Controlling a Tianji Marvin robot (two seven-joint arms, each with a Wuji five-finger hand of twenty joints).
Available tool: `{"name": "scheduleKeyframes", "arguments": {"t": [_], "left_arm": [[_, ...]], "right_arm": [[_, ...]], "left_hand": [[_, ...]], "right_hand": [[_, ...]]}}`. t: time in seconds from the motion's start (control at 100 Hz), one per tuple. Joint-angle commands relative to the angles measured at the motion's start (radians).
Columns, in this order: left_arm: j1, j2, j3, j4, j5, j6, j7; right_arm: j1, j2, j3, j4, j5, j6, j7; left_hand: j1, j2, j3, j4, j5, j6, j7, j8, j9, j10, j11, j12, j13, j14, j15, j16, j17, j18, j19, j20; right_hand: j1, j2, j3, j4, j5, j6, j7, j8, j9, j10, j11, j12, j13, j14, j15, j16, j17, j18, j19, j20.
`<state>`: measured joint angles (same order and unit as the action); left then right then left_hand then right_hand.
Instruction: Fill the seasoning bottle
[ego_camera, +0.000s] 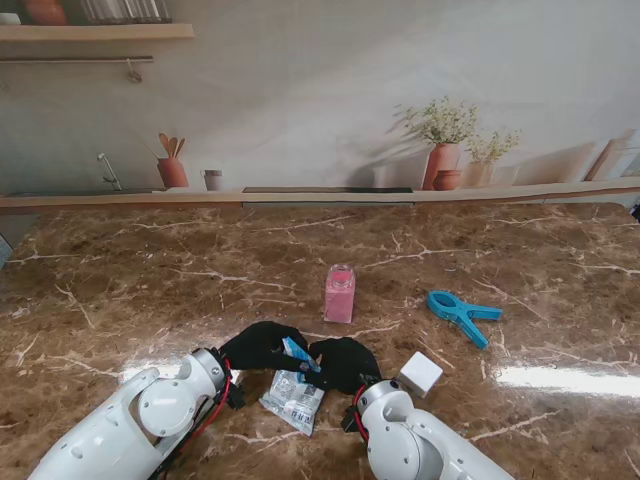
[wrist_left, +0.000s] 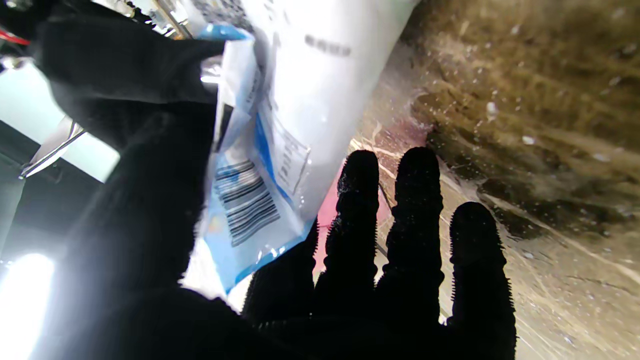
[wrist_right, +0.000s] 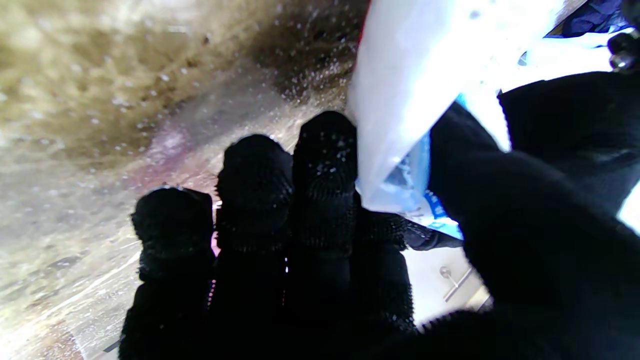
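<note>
Refill bag (ego_camera: 294, 398) top behind robot hands.

Seasoning bottle (ego_camera: 340, 293): clear, upright, pink contents nearly to top, mid-table. Refill sachet (ego_camera: 295, 397): white and blue, barcode panel visible, held off the marble nearer to me than the bottle.

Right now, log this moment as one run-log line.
stage: opening refill bag | left hand: closing on seasoning bag | right hand: shut on seasoning bag | pink bottle: upright, farther from me, untouched
</note>
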<state>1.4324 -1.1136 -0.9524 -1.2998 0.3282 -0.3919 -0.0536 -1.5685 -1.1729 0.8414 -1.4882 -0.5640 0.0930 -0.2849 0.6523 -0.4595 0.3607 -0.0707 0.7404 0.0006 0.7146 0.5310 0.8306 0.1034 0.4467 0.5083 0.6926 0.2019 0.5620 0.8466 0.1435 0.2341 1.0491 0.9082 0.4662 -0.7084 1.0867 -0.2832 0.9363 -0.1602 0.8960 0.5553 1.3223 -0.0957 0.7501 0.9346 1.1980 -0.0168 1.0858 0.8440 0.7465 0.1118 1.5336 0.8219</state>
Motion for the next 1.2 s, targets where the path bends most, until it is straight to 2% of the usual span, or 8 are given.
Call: {"name": "scheduleKeyframes", "arguments": {"t": [0.0,0.05,0.08,0.17,0.36,0.63,0.92,1.19], "left_arm": [[0.004,-0.009,0.007,0.014,0.004,0.009,0.01],[0.006,-0.014,0.007,0.019,-0.009,0.011,0.018],[0.007,-0.018,0.007,0.023,-0.025,0.009,0.02],[0.008,-0.021,0.004,0.03,-0.05,0.002,0.02],[0.015,-0.028,-0.01,0.043,-0.099,-0.023,0.023],[0.019,-0.028,-0.026,0.047,-0.14,-0.019,-0.001],[0.022,-0.025,-0.039,0.051,-0.115,0.006,0.001],[0.01,-0.022,-0.029,0.079,-0.007,-0.007,0.052]], "right_arm": [[-0.007,-0.005,-0.002,0.004,-0.004,-0.017,0.007],[-0.009,-0.002,-0.001,0.002,-0.009,-0.026,0.01],[-0.011,-0.001,0.0,0.001,-0.011,-0.03,0.012],[-0.013,0.003,0.005,-0.002,-0.014,-0.037,0.019],[-0.023,0.017,0.026,-0.021,-0.003,-0.028,0.084],[-0.006,0.033,0.012,-0.005,-0.056,-0.004,0.117],[0.007,0.029,0.0,0.023,-0.066,-0.009,0.093],[0.038,0.023,-0.042,0.07,-0.126,-0.018,0.028]], "left_hand": [[0.131,-0.037,0.179,-0.067,0.005,-0.096,0.111,-0.058,0.069,-0.033,0.045,0.022,0.07,0.034,0.04,0.012,0.02,-0.005,0.051,0.031],[0.188,-0.006,0.365,-0.115,0.037,-0.121,0.148,-0.096,0.138,-0.033,-0.002,0.153,0.096,0.035,0.065,0.019,0.032,-0.01,0.071,0.029],[0.263,0.001,0.386,-0.145,0.071,-0.136,0.186,-0.107,0.196,-0.031,-0.035,0.2,0.119,0.043,0.089,0.027,0.038,-0.006,0.087,0.031],[0.369,0.055,0.4,-0.162,0.119,-0.139,0.235,-0.059,0.249,-0.037,-0.016,0.263,0.164,0.047,0.151,0.054,0.064,0.006,0.129,0.041],[0.448,0.075,0.375,-0.142,0.183,-0.125,0.29,0.06,0.244,-0.042,0.075,0.356,0.193,0.061,0.217,0.109,0.09,0.035,0.156,0.047],[0.443,0.053,0.485,-0.145,0.25,-0.15,0.359,0.153,0.271,-0.083,0.138,0.392,0.205,0.066,0.235,0.163,0.083,0.042,0.157,0.05],[0.424,0.023,0.581,-0.152,0.271,-0.163,0.397,0.181,0.298,-0.093,0.187,0.382,0.243,0.068,0.243,0.222,0.1,0.066,0.184,0.067],[0.396,0.029,0.624,-0.078,0.375,-0.2,0.347,0.117,0.362,-0.112,0.196,0.27,0.307,0.045,0.252,0.173,0.156,0.085,0.22,0.072]], "right_hand": [[0.037,0.003,0.032,-0.014,0.033,-0.038,0.078,-0.004,0.054,-0.041,0.007,-0.006,0.048,-0.03,0.017,-0.011,0.017,0.005,0.049,0.0],[0.036,0.003,0.031,-0.014,0.03,-0.041,0.079,-0.006,0.049,-0.042,0.006,-0.005,0.039,-0.031,0.012,-0.013,0.006,0.004,0.042,-0.005],[0.037,0.002,0.032,-0.013,0.028,-0.044,0.078,-0.007,0.043,-0.042,0.005,-0.005,0.031,-0.03,0.008,-0.014,-0.001,0.003,0.038,-0.008],[0.044,0.003,0.02,-0.012,0.03,-0.05,0.068,-0.042,0.044,-0.041,-0.037,-0.035,0.031,-0.025,-0.044,-0.042,0.0,-0.006,0.018,-0.026],[0.068,-0.045,-0.026,-0.018,-0.081,0.016,-0.01,-0.245,-0.053,-0.015,-0.158,-0.124,-0.06,-0.011,-0.165,-0.08,-0.082,-0.002,-0.051,-0.054],[0.132,-0.091,0.115,0.007,0.02,-0.086,0.082,-0.181,0.001,-0.039,-0.134,-0.129,-0.034,-0.013,-0.147,-0.069,-0.069,0.011,-0.056,-0.017],[0.266,-0.121,0.207,0.068,0.149,-0.146,0.017,-0.133,0.019,-0.003,-0.187,-0.186,-0.004,0.023,-0.161,-0.09,-0.036,0.012,-0.042,-0.015],[0.223,-0.23,0.257,0.089,0.156,-0.149,0.043,-0.36,0.068,-0.001,-0.278,-0.356,0.108,0.008,-0.216,-0.135,0.087,0.001,-0.012,-0.056]]}}
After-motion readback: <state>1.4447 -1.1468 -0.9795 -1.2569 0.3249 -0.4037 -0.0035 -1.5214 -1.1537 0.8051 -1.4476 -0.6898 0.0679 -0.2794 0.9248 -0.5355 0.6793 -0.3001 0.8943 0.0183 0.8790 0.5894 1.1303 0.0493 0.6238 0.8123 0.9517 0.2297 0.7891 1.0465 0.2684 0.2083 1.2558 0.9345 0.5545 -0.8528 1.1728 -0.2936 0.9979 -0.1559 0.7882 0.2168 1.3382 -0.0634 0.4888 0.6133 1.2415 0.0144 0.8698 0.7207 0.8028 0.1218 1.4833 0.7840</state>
